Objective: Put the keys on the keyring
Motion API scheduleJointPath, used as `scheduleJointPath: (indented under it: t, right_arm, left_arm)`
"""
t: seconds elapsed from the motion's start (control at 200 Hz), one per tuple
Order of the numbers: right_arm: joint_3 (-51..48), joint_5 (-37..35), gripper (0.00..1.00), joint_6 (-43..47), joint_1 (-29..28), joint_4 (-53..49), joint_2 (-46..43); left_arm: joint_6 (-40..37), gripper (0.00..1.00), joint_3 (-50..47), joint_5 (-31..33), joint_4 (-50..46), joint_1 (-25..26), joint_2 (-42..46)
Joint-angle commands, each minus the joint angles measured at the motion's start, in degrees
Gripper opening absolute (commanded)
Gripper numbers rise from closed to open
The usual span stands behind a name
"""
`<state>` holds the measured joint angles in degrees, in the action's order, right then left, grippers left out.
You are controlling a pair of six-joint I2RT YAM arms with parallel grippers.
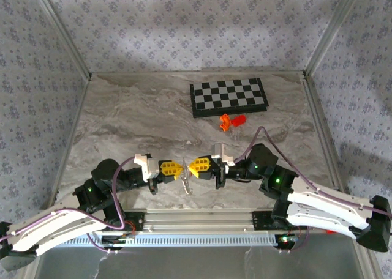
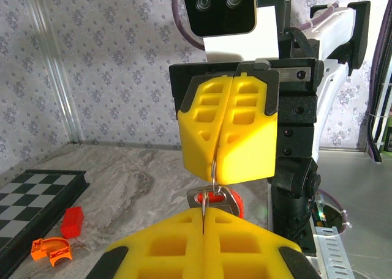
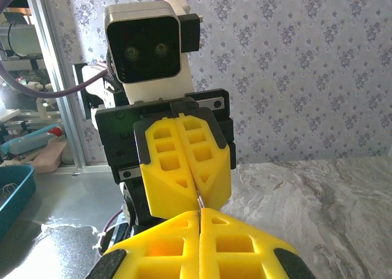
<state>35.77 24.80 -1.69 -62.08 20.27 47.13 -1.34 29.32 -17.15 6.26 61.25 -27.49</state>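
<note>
Here both grippers meet tip to tip over the near middle of the table (image 1: 122,126): the right gripper (image 1: 191,165) is clamped on the thin keyring (image 1: 187,182), the key (image 2: 214,197) with its red tag hangs just below, and the left gripper (image 1: 182,169) is closed too, on what I cannot tell

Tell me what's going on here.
Two robot arms are working on the keyring. The left hand and right hand are shut, tip to tip above the table's near edge, each apparently pinching the thin keyring. The key with its red tag hangs just below the right hand. The chessboard and orange pieces lie at the back, untouched.
</note>
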Motion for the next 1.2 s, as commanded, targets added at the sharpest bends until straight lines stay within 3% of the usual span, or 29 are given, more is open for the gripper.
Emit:
scheduleJointPath:
  t: [0.0,1.194]
  right_arm:
    - [-0.54,-1.07,0.0,0.99,-0.58,3.0,-0.01]
    - [-2.66,-4.14,0.0,1.69,-0.85,5.61,-1.83]
  left_arm:
    - [0.98,0.0,1.0,-0.17,3.58,0.44,0.15]
    - [0.99,0.0,0.91,-0.16,3.14,0.45,0.59]
